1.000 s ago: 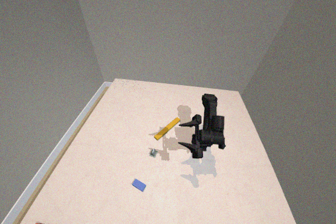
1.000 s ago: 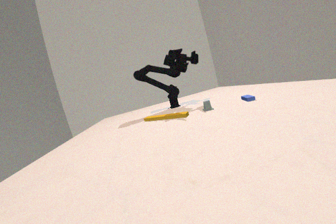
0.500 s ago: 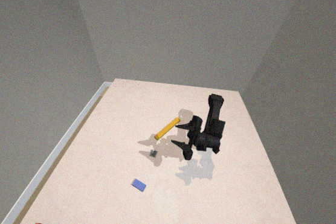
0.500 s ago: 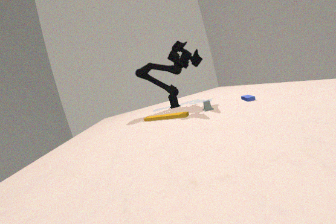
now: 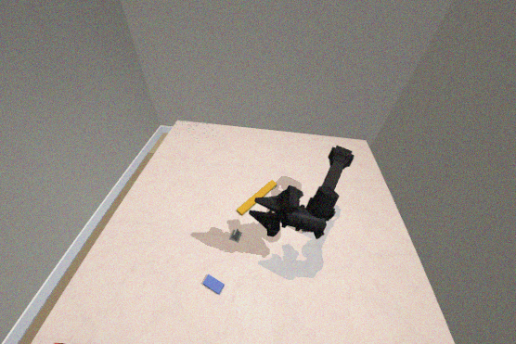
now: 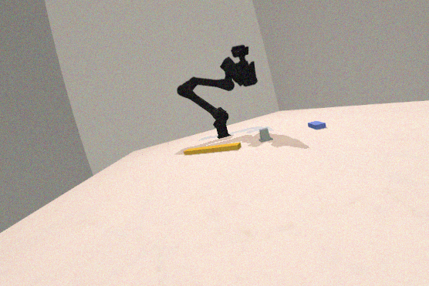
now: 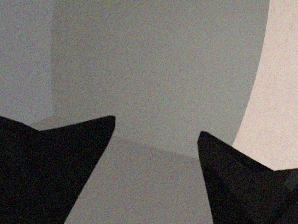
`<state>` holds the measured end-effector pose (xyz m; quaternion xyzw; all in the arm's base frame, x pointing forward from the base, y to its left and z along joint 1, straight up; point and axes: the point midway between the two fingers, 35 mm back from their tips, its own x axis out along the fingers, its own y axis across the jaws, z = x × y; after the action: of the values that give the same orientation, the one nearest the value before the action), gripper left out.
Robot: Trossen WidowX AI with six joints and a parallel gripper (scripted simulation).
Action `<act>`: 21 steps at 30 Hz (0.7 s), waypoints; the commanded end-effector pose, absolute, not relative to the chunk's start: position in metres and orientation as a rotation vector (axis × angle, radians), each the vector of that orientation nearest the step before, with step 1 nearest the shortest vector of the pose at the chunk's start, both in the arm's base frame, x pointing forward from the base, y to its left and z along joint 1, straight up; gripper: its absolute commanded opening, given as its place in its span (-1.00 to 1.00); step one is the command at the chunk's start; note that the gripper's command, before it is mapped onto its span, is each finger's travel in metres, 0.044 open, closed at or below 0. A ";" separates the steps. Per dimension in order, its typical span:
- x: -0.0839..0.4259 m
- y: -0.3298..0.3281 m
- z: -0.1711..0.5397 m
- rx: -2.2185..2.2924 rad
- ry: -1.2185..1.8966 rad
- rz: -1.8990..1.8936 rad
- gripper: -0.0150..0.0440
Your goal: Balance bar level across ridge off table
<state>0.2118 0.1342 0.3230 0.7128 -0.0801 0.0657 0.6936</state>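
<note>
The yellow bar [image 5: 265, 189] [image 6: 212, 149] lies flat on the table, with nothing under it that shows. The small grey-green ridge [image 5: 236, 235] [image 6: 265, 134] stands on the table a short way from one end of the bar, in the arm's shadow. My gripper [image 5: 252, 206] [image 7: 157, 129] is open and empty, high above the table. In the top view its fingertips appear beside the bar, one overlapping its edge, but the exterior view shows the gripper far above it. The wrist view shows neither bar nor ridge.
A blue block [image 5: 213, 284] [image 6: 317, 125] lies on the table beyond the ridge from the bar. A red thing [image 5: 59, 343] is cut off at the bottom edge of the top view. A pale ledge [image 5: 93, 227] runs along the table's left side there.
</note>
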 end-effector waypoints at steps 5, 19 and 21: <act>0.235 0.134 0.320 1.285 -0.177 0.079 0.58; 0.274 0.119 0.303 0.814 -0.113 -0.053 0.58; 0.280 0.116 0.299 0.738 -0.094 -0.073 0.58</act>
<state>0.2723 0.1191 0.3015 0.4014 -0.0556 -0.0253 0.9138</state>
